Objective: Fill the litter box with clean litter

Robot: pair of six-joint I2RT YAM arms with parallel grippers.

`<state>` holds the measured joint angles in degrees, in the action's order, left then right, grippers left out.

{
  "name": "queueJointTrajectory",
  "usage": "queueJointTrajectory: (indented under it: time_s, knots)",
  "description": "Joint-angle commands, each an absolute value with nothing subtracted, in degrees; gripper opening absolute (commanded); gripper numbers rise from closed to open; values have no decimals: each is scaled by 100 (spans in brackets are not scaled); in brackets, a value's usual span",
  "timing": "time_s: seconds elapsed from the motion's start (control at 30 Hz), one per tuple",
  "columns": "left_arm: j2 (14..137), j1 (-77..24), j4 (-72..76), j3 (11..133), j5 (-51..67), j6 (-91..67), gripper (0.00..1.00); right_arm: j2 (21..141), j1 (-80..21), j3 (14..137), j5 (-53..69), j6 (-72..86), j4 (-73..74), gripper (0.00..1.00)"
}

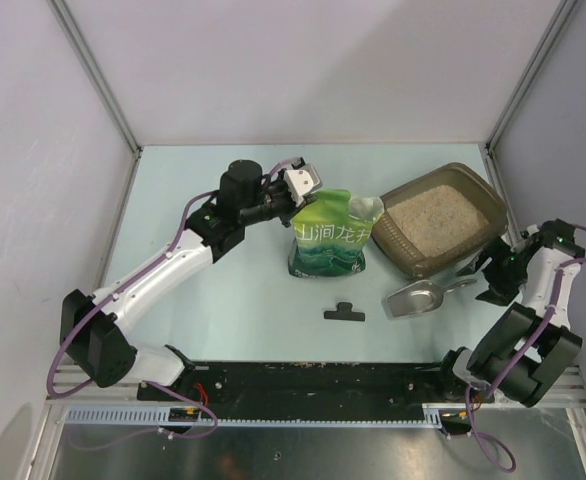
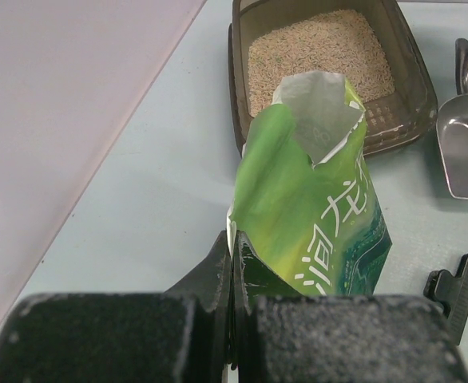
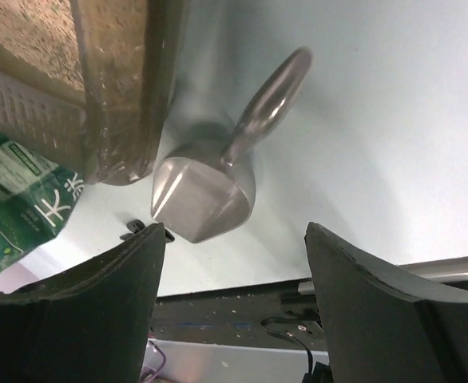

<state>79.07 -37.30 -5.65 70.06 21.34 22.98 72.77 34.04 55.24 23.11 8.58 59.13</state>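
The litter box [image 1: 481,192], a brown translucent tray, sits at the back right with pale clean litter [image 1: 435,215] inside. To its left stands a green pouch bag [image 1: 331,238] with its top torn open. My left gripper [image 1: 303,190] is shut on the bag's upper left corner. In the left wrist view that gripper [image 2: 234,249] pinches the bag [image 2: 314,207] edge, with the litter box [image 2: 414,96] and litter [image 2: 314,56] beyond. My right gripper [image 1: 481,278] stands open just off the handle of a metal scoop [image 1: 418,297]. In the right wrist view, nothing sits between its jaws [image 3: 235,231], and the scoop [image 3: 206,195] lies on the table.
A black clip [image 1: 345,312] lies on the table in front of the bag, left of the scoop. The scoop rests against the litter box's near corner [image 3: 118,96]. White walls with metal posts close in the table at the back and sides.
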Motion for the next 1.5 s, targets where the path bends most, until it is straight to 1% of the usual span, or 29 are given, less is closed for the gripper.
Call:
queueJointTrajectory:
  time_s: [0.0, 0.03, 0.07, 0.13, 0.17, 0.3, 0.43, 0.57, 0.6, 0.67, 0.87, 1.03, 1.13, 1.17, 1.23, 1.27, 1.33, 1.47]
  knots:
    - [7699, -3656, -26, 7093, 2224, 2303, 0, 7112, 3403, 6195, 2922, 634, 5898, 76]
    - [7699, -3648, -18, 7084, 2224, 2294, 0, 7015, 3280, 6248, 3101, 415, 5837, 75]
    - [7691, -3647, -18, 7075, 2206, 2285, 0, 6927, 2869, 6310, 3190, 343, 5714, 75]
    - [7682, -3630, -18, 7058, 2206, 2259, 0, 6549, 2402, 6354, 3593, 29, 5451, 75]
    - [7664, -3621, -18, 7049, 2197, 2215, 0, 6443, 1903, 6354, 3690, -139, 5136, 75]
    - [7550, -3577, -18, 7014, 2215, 2075, 0, 6091, 907, 6319, 3910, -790, 4256, 74]
    - [7383, -3507, -26, 6952, 2329, 1934, 0, 6292, 379, 6197, 3990, -1221, 3508, 73]
    - [7269, -3428, -18, 6873, 2487, 1802, 0, 6696, 18, 6117, 4481, -1239, 2631, 71]
    - [7242, -3419, -18, 6847, 2513, 1793, 0, 6741, -209, 6108, 4500, -1239, 2497, 71]
    - [7120, -3367, -18, 6759, 2505, 1802, 0, 6837, -351, 6047, 4552, -1300, 2120, 71]
    - [6760, -3208, -26, 6557, 2531, 1951, 0, 7040, -1045, 6047, 4781, -1371, 1626, 73]
    - [6504, -3173, -18, 6337, 2496, 2091, 0, 7154, -1397, 6056, 4843, -1248, 1564, 72]
    - [6399, -3164, -26, 6205, 2487, 2109, 0, 7189, -1389, 6108, 4685, -889, 1285, 72]
    - [6372, -3173, -18, 6170, 2505, 2101, 0, 7198, -1284, 6187, 4406, -287, 1153, 73]
    - [6355, -3173, -18, 6161, 2540, 2083, 0, 7329, -1239, 6607, 3914, 296, 1029, 73]
    - [6354, -3173, -26, 6144, 2566, 2074, 0, 7408, -1283, 6783, 3441, 682, 1089, 73]
    - [6363, -3173, -17, 6135, 2636, 2066, 0, 7662, -1476, 7317, 2528, 834, 1500, 73]
    - [6433, -3173, -18, 6170, 2751, 2030, 0, 8164, -1906, 8014, 1540, 801, 2126, 71]
